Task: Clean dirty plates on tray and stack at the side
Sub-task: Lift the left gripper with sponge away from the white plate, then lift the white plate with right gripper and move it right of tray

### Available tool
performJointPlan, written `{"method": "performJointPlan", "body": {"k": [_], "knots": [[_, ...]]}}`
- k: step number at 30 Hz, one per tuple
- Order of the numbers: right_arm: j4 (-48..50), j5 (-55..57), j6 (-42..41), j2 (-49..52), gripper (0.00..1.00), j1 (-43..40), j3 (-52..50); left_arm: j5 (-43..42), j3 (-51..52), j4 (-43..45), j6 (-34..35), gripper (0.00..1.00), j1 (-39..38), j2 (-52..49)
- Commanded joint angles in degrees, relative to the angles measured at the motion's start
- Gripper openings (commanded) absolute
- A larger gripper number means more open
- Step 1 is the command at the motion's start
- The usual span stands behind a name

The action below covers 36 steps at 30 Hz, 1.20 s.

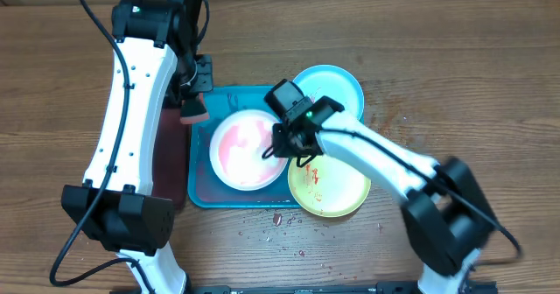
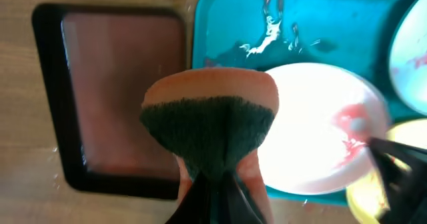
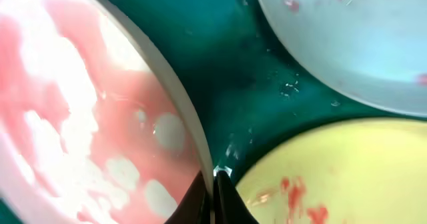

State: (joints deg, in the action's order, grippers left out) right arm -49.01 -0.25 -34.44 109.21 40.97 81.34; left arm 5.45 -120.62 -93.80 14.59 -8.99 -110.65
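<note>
Clenching a sponge (image 2: 210,111) in the left gripper (image 2: 212,184), fingers squeezed hard on its waist, dark green scrub face bulging out under the pink body; held over the left rim of the tray (image 1: 199,187), toward the corner farthest from the arm bases; whether touching the rim or hanging clear, cannot tell; lying just beside the tray's left edge, a dark tray (image 2: 120,84), maroon inside with a black rim, partly hidden under the left arm in the overhead view; sitting inside the tray and covering part of its floor, the white plate (image 1: 249,150), smeared pink over much of its face with white patches showing through; pinching that plate's rim on the side toward the tray's right edge, the right gripper (image 3: 213,184), fingers drawn almost together with the thin edge between them; lapping over the tray's far right corner and lying mostly on it, the blue plate (image 1: 337,88), carrying a few red marks; lapping over the tray's near right corner, likewise mostly on it, the yellow plate (image 1: 332,189), streaked red near its middle; showing between the three plates, bare tray floor with pale splashes and small droplets; scattered on the table just off the tray's near edge, red specks (image 1: 276,218).
</note>
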Motion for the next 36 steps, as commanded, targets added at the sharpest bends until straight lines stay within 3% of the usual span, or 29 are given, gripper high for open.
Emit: {"method": "performJointPlan", "body": {"k": [1, 6, 9, 14, 21, 32, 36], "knots": [[-1.3, 13.2, 0.1, -8.2, 0.04, 3.8, 2.4, 0.4, -1.0, -2.5, -1.0, 0.04, 2.3, 0.6], [-4.2, 24.8, -0.3, -11.0, 0.04, 7.8, 2.4, -4.8, -0.8, -3.0, -3.0, 0.04, 3.0, 3.2], [-7.0, 30.7, -2.8, -11.6, 0.04, 9.3, 2.4, -5.5, 2.1, -3.0, -3.5, 0.04, 3.0, 9.8], [-8.2, 36.7, -3.1, -11.6, 0.04, 9.6, 2.4, -5.5, 10.6, -2.8, -3.3, 0.04, 3.4, 22.1], [-7.9, 46.7, 1.4, -11.6, 0.04, 9.7, 2.4, -7.3, 24.7, 5.7, -2.1, 0.04, 3.4, 34.9], [-6.0, 77.0, 6.4, -11.6, 0.04, 18.4, 2.4, -14.8, 43.2, 23.7, -2.2, 0.04, 3.4, 29.6], [-5.9, 81.5, 6.4, -11.6, 0.04, 21.0, 2.4, -15.2, 44.5, 25.8, -2.2, 0.04, 3.5, 24.2]]}}
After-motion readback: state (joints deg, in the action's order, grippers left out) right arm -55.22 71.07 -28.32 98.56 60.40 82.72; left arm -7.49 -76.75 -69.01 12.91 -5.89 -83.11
